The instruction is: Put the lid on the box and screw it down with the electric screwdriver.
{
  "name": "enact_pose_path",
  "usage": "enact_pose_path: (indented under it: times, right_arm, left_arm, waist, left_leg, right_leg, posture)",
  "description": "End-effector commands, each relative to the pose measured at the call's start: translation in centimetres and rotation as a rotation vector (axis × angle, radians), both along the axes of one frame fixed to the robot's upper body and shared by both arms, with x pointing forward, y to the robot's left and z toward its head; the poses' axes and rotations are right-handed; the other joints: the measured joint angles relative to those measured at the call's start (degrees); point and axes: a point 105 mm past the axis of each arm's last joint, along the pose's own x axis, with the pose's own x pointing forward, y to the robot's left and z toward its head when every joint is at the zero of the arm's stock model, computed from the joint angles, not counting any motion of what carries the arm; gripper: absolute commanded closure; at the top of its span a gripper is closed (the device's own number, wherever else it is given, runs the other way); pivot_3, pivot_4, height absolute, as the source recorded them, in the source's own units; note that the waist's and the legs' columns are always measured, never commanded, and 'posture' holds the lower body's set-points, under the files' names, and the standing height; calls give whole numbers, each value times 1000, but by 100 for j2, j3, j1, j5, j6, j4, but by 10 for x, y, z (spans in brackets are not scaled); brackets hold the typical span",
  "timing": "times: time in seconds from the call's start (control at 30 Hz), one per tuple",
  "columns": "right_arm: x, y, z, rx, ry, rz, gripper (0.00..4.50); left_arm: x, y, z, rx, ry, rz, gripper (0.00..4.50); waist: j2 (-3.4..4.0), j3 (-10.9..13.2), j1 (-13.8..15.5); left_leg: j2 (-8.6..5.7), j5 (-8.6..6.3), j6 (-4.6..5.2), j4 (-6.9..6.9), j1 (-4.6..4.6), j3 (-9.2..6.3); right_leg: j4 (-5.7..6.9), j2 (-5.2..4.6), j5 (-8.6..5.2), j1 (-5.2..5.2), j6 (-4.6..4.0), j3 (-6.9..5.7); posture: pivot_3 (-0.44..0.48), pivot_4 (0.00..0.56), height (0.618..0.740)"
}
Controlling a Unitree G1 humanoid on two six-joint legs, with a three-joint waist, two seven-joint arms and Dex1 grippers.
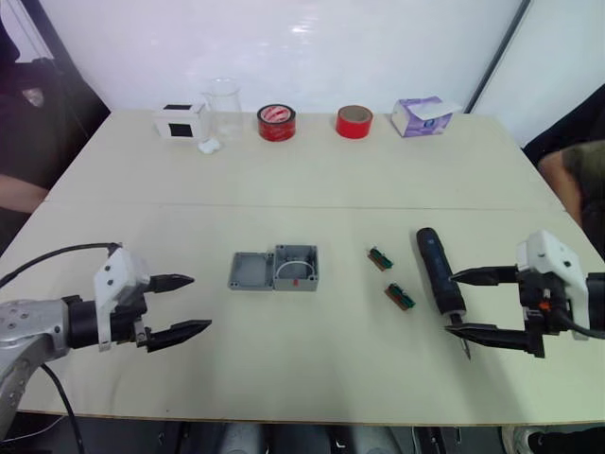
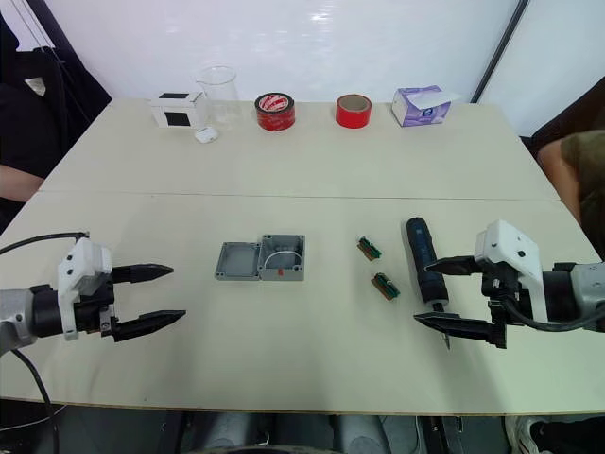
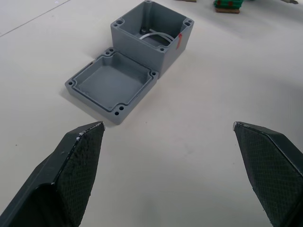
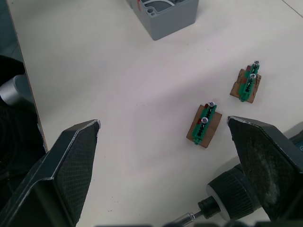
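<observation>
The lid (image 1: 250,271) is seen lying rim-up on the counter (image 1: 321,170), touching the left side of the open box (image 1: 297,268). The electric screwdriver (image 1: 440,273) lies to the right, below the spread fingers of the right hand (image 1: 479,305). The left hand (image 1: 179,306) is spread, holding nothing

Head stereo pair looks down from 6 o'clock across the beige table (image 1: 312,170). Wrist cams sit low and close; both catch the deep grey square box (image 3: 154,35).
</observation>
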Motion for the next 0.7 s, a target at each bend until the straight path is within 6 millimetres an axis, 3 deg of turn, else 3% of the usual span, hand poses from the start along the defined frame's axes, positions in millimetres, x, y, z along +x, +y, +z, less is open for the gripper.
enact_pose_path:
  times: [0.03, 0.7]
  right_arm:
    - [1, 1, 8, -9, -51, -5, 19]
    - [2, 4, 5, -6, -55, -14, 19]
  left_arm:
    - [0, -4, 5, -11, -15, -27, 36]
    - [4, -13, 9, -1, -36, -61, 36]
  waist:
    - [0, 0, 0]
    - [0, 0, -1]
  left_leg:
    - [0, 0, 0, 0, 0, 0]
    - [-1, 0, 0, 0, 0, 1]
  right_leg:
    - [0, -1, 0, 0, 0, 0]
    - [0, 0, 0, 0, 1, 1]
  posture:
    - [0, 150, 740]
    - [0, 150, 740]
